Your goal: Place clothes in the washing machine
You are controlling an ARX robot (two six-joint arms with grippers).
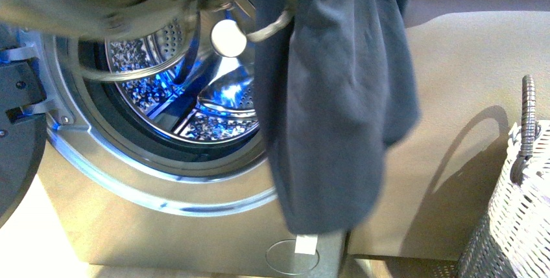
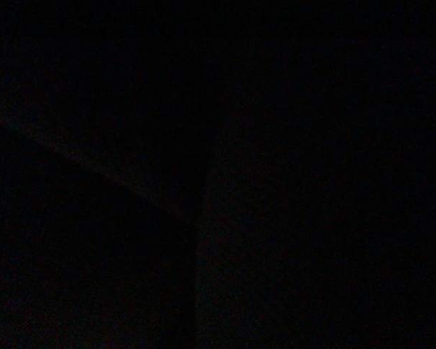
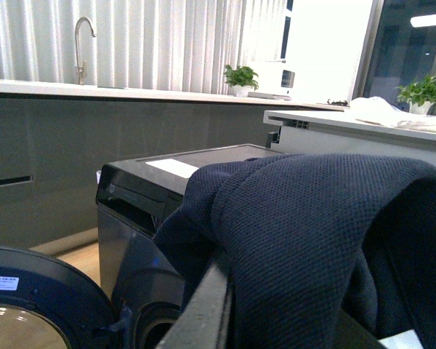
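Navy clothes [image 1: 337, 109] hang before washing machine [image 1: 130, 226] | left wrist dark

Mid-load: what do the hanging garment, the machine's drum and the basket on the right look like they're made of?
Garment: soft navy knit, matte; a pique-like texture shows in the right wrist view. Drum: shiny perforated metal, probably stainless steel. Basket: white woven wicker or plastic; can't tell which.

No legible text; just a white label [image 3: 1, 283], print too small, on the door [image 3: 65, 287] of the washing machine [image 3: 131, 218].
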